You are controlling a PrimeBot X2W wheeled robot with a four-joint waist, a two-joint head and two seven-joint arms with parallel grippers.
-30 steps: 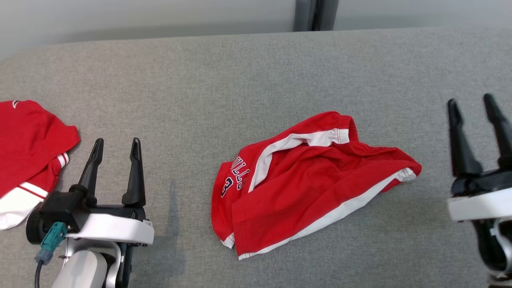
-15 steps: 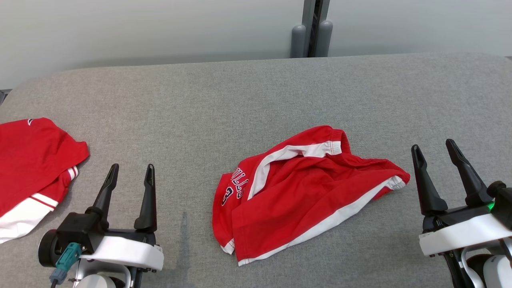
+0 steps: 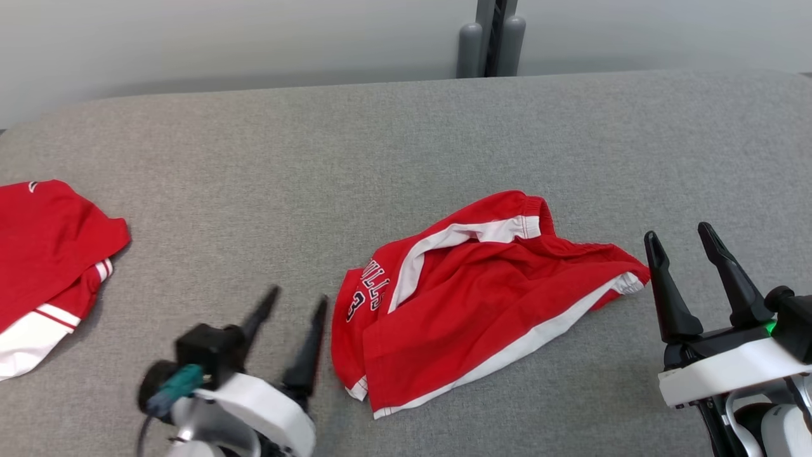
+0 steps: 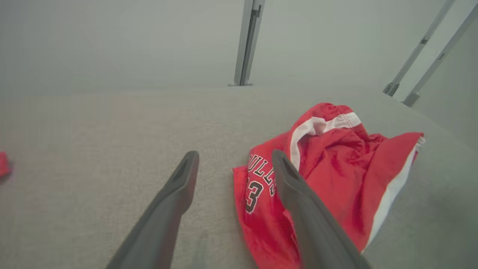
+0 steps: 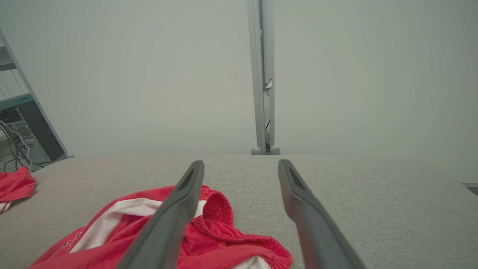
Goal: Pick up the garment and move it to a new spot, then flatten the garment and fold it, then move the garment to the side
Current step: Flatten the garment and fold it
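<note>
The garment (image 3: pixel 482 298) is a pair of red shorts with white stripes and dark lettering, lying crumpled in the middle of the grey table (image 3: pixel 380 146). It also appears in the left wrist view (image 4: pixel 336 175) and the right wrist view (image 5: pixel 209 239). My left gripper (image 3: pixel 298 298) is open and blurred, just left of the garment's near left corner, not touching it. In its own view (image 4: pixel 233 158) the lettered corner lies by the right finger. My right gripper (image 3: pixel 679 238) is open beside the garment's right end; in its own view (image 5: pixel 241 168) it is empty.
A second red and white garment (image 3: pixel 44 266) lies at the table's left edge, also seen as a garment (image 5: pixel 15 185) at the left of the right wrist view. A grey post (image 3: pixel 491 38) stands behind the table's far edge against a pale wall.
My left gripper has swung right toward the garment's left corner. The head view has shifted, mostly between the two earlier frames. The garment has not moved.
</note>
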